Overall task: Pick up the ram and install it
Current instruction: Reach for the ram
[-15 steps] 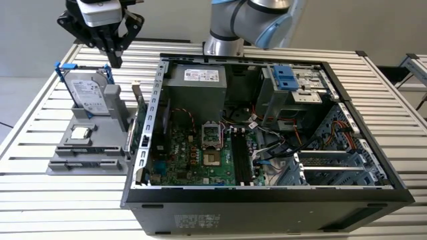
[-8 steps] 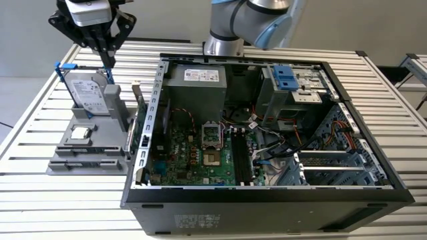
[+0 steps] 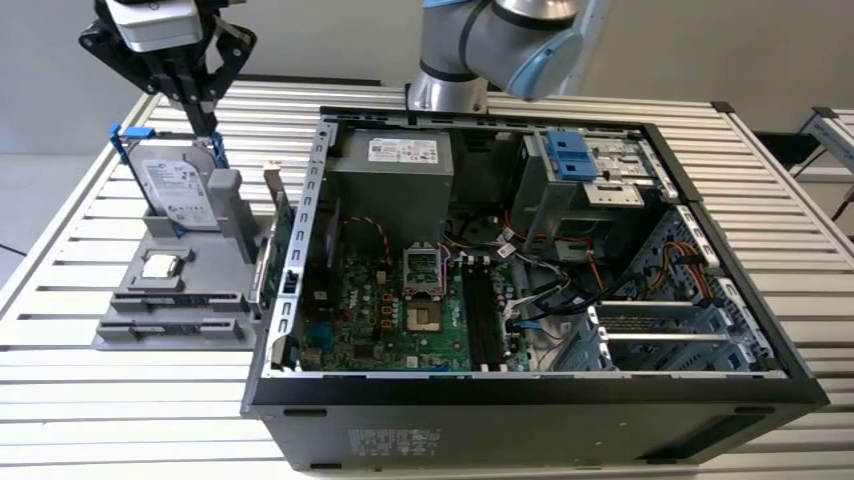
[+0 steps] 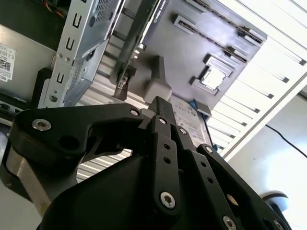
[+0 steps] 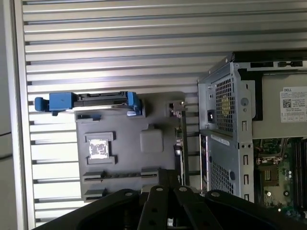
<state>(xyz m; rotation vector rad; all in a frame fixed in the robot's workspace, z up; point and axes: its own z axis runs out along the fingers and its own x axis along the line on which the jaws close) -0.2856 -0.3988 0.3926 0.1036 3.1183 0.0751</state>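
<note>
Arm (image 3: 447, 50): brushed silver tube, pale blue joint cap (image 3: 554, 55). Gripper (image 3: 207, 122): matte black linkage bars fanning back from the slim black fingers (image 4: 162, 120), silver hex screws (image 4: 41, 124) at the pivots. Behind the fingers, a white-and-grey box (image 3: 154, 22).

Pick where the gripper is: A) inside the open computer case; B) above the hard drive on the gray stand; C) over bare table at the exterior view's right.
B: in the exterior view the gripper sits just above the hard drive upright in the gray stand, outside the computer case.
</note>
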